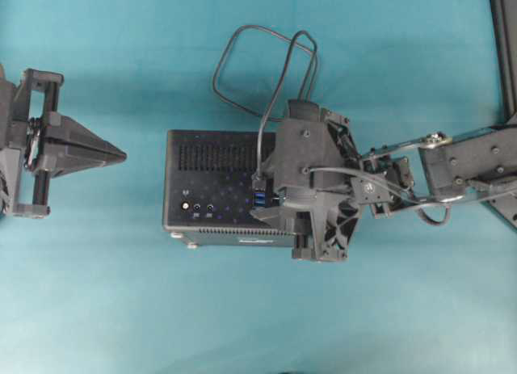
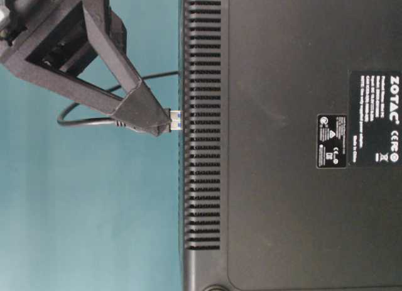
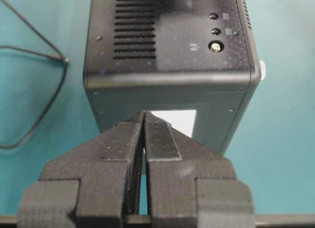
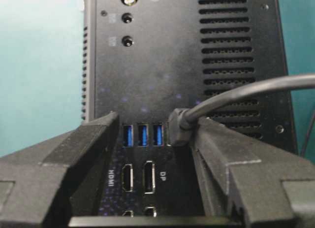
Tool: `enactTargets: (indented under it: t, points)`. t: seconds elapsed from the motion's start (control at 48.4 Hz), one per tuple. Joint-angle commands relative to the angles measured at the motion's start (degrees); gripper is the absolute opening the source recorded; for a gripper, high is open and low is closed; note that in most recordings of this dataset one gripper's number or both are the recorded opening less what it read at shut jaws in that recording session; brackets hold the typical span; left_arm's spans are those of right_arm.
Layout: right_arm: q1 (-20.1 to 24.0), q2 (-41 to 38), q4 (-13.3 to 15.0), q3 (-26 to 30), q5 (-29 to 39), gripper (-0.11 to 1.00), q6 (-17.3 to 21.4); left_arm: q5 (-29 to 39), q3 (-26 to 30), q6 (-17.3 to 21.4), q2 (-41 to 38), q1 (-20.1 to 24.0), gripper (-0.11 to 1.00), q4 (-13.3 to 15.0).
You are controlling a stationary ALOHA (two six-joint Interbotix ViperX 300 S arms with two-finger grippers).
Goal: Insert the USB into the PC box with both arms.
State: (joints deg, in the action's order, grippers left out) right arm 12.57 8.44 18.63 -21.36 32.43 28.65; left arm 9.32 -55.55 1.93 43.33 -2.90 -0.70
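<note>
With its plug seated in the PC box (image 4: 187,65), the USB (image 4: 179,125) needs no grip; the right tool (image 4: 157,134) stands open around it. The left tool (image 3: 144,139), pressed together, waits near the box's end, likely as a brace.

black PC box (image 1: 212,188), blue ports (image 4: 143,135), teal table (image 1: 105,293)

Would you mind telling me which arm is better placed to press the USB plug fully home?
The right: its open hand straddles the USB plug at the PC box ports. The left hand sits shut, away.
</note>
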Motion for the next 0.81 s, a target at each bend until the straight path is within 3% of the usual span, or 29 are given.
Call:
enactTargets:
  t: [0.0, 0.269, 0.538, 0.683, 0.786]
  points:
    - [0.0, 2.11, 0.79, 1.58, -0.26, 0.64, 0.79, -0.26, 1.58, 0.09, 0.09, 0.0, 0.0, -0.09]
    - [-2.02, 4.31, 3.08, 1.49, -0.53, 0.64, 0.79, -0.26, 1.58, 0.09, 0.18, 0.0, 0.0, -0.18]
    - [-2.37, 4.57, 3.25, 1.05, -1.76, 0.63, 0.79, -0.26, 1.67, 0.09, 0.09, -0.09, 0.01, -0.09]
    - [-2.37, 4.66, 3.16, 0.7, -4.04, 0.58, 0.79, -0.26, 1.58, 0.09, 0.09, -0.09, 0.0, -0.09]
    - [-2.29, 4.83, 2.81, -0.18, -4.92, 0.49, 0.97, -0.26, 1.58, 0.09, 0.09, -0.09, 0.01, -0.09]
